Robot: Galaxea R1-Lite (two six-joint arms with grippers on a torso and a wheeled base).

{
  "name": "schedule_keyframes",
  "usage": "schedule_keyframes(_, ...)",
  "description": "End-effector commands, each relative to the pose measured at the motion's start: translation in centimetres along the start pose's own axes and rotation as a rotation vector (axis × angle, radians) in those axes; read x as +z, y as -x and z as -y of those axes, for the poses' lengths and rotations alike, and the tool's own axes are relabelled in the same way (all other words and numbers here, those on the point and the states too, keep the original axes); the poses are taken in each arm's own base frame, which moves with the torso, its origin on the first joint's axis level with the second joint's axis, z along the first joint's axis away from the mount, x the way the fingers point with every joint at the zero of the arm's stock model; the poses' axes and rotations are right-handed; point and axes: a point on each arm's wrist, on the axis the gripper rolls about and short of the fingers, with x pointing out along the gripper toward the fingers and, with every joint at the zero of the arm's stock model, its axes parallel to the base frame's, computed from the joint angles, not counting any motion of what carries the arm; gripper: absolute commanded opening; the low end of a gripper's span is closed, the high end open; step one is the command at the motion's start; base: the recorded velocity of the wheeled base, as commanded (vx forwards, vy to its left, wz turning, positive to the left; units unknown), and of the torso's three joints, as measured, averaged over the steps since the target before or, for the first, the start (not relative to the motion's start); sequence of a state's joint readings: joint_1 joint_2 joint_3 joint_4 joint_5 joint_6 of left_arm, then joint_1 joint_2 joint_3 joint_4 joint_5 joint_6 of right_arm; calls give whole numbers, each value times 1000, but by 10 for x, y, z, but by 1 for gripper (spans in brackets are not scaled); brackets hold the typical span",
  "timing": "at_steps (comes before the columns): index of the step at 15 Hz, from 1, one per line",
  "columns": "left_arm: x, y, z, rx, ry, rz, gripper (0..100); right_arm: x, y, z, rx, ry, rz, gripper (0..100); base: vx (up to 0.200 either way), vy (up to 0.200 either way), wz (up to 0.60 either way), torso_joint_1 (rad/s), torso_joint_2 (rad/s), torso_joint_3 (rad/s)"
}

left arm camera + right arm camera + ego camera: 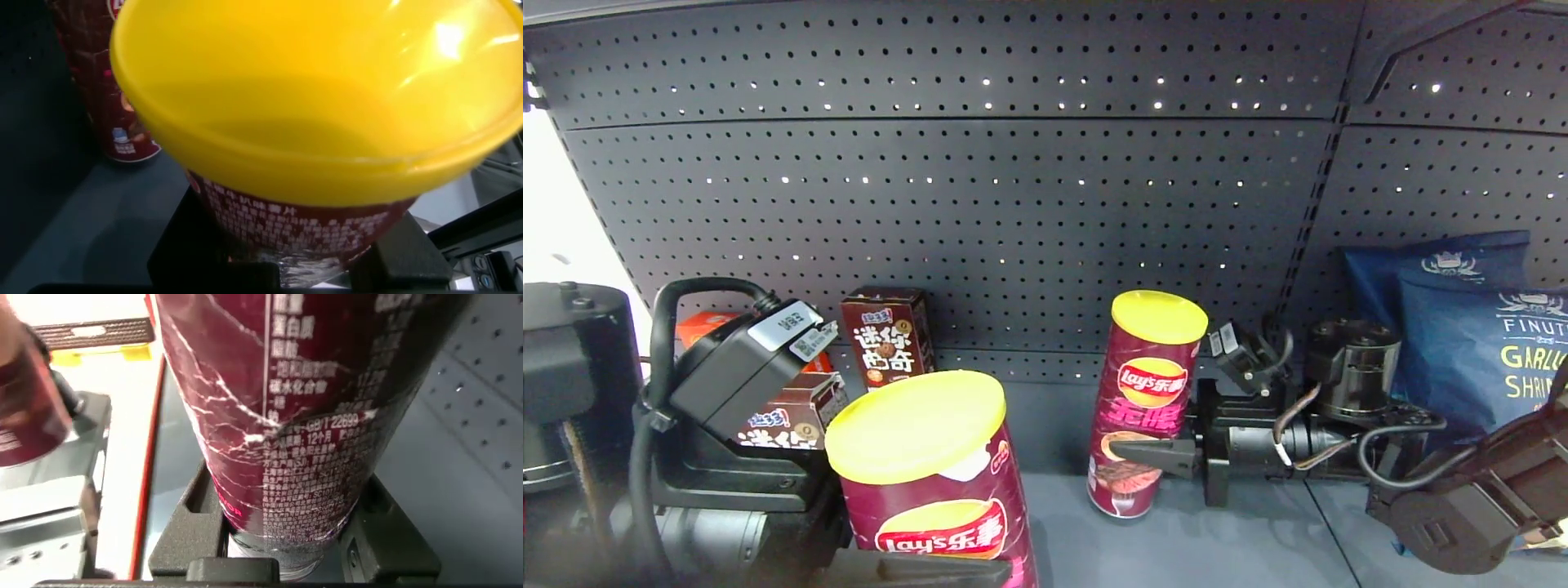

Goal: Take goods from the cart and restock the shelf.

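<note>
The step in hand is placing, with both arms loaded. In the centre of the head view, the right claw pinches the right can low on its body. The can stands a touch tilted, with its base seemingly down on the shelf in front of the pegboard. From the right wrist, the can sits snug between the claw's jaws.

At the lower left of the head view, the left claw grips the left can, nearer the camera and in front of the boxes. I cannot tell whether its base rests on anything. The left wrist view has this can clamped in the claw.

The next move probably calls for the right claw to let the can settle upright, spread, and draw straight back toward the right of the frame without nudging it. It should also stay off the bags at the right edge. The left can then wants a spot in the gap between the boxes and the right can, near but not knocking either.
</note>
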State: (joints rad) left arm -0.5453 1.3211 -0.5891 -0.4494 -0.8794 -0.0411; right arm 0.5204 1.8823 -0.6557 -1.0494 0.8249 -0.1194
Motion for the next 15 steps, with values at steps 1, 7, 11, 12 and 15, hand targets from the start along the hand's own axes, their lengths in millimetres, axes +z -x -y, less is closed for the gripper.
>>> schedule_keyframes(1,0,0,0,1,0,0,0,5,6,-14,16,9,5,0,0,0,0,0,0,0)
schedule_keyframes(7,-1,0,0,1,4,-3,0,6,18,-33,32,10,-1,0,0,0,0,0,0,0)
schedule_keyframes(11,-7,1,1,2,18,-13,0,1,21,-42,44,10,-1,0,0,0,0,0,0,0)
schedule_keyframes(12,-7,2,2,2,16,-11,0,-3,22,-44,47,-1,-12,0,0,0,0,0,0,0)
schedule_keyframes(15,-6,2,1,12,14,-8,0,-6,22,-43,47,-11,-21,0,0,0,0,0,0,0)
